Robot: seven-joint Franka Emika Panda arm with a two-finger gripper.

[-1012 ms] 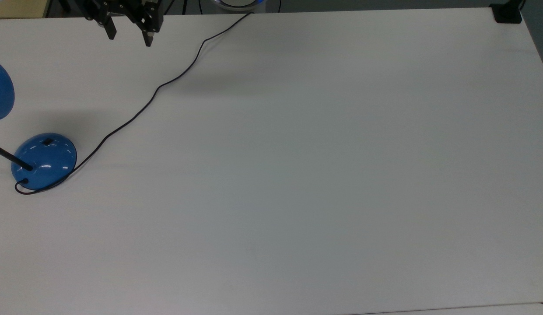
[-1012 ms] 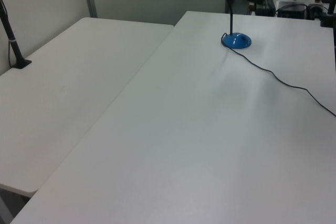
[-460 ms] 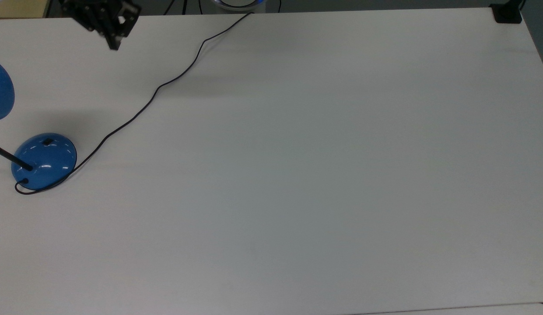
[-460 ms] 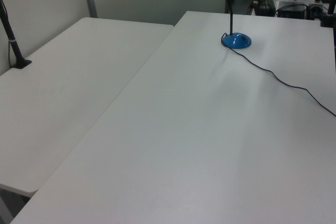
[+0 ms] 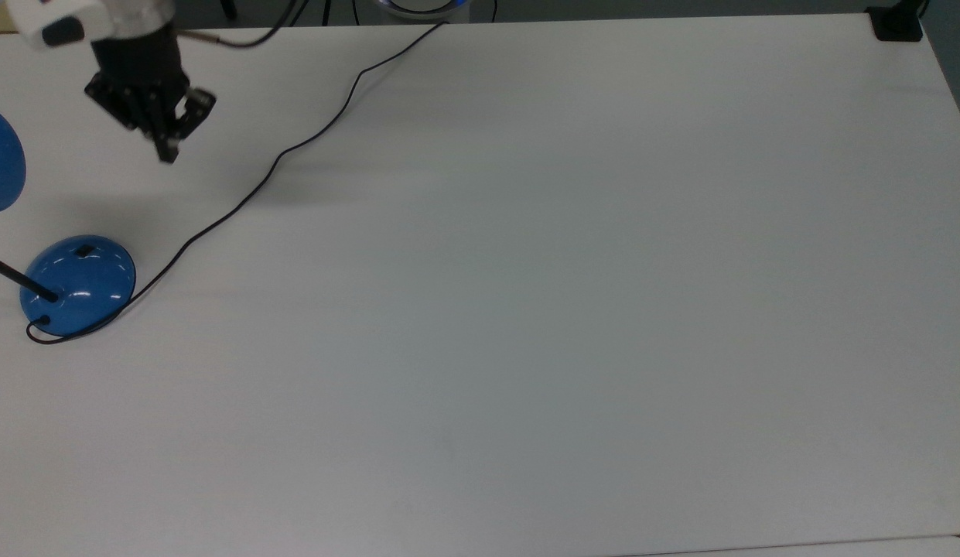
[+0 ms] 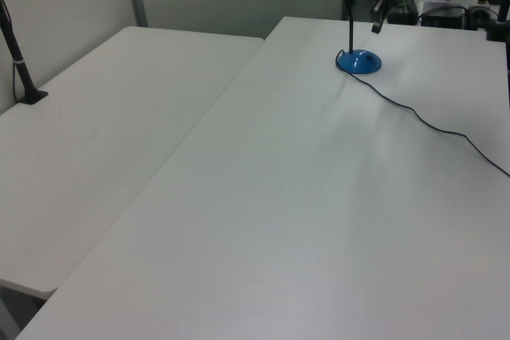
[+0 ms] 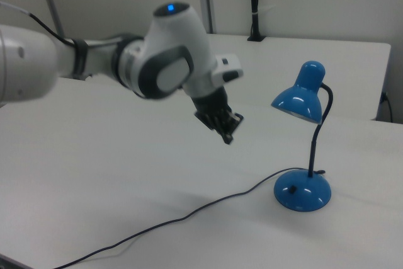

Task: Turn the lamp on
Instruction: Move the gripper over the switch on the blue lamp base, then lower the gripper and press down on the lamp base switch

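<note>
The lamp sat at the top view's left edge of the table, its switch untouched and its shade dark, cord trailing off toward the back. Behind it, the gripper had swung down and across from the far edge within the last second, fingers now clenched together into one tip. It hung well short of the base, so this looked like the approach for a poke at the switch.
</note>
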